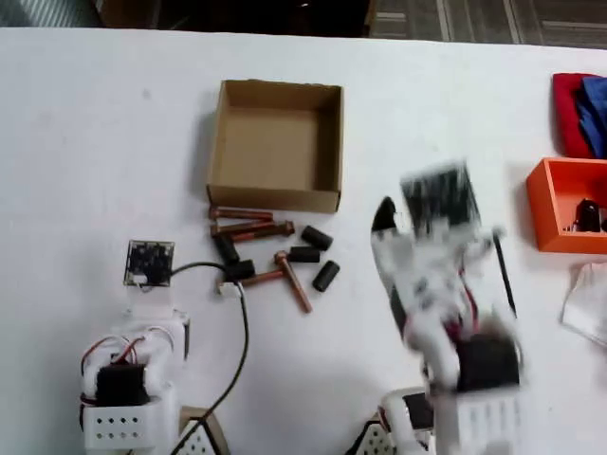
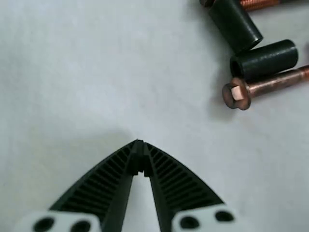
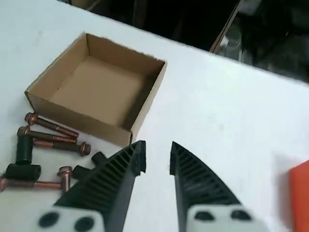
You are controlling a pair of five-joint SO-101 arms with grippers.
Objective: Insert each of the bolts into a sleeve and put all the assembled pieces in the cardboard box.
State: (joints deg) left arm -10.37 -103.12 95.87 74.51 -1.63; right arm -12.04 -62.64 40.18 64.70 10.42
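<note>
The open cardboard box (image 1: 275, 142) (image 3: 77, 117) stands at mid-table and holds nothing. In front of it lie several copper bolts (image 1: 251, 228) (image 3: 50, 124) and several black sleeves (image 1: 317, 238) (image 3: 23, 147), loose and mixed together. My left gripper (image 2: 138, 157) is shut with nothing in it, low over bare table just left of the pile; a bolt (image 2: 263, 87) and two sleeves (image 2: 264, 58) lie close by. My right gripper (image 3: 157, 154) (image 1: 384, 223) hangs above the table right of the pile, its fingers a little apart and holding nothing.
An orange bin (image 1: 569, 204) (image 3: 300, 193) sits at the right edge, with red and blue cloth (image 1: 580, 109) behind it and a white object (image 1: 588, 299) in front. A black cable (image 1: 242, 332) runs from the left arm's wrist towards the table's near edge.
</note>
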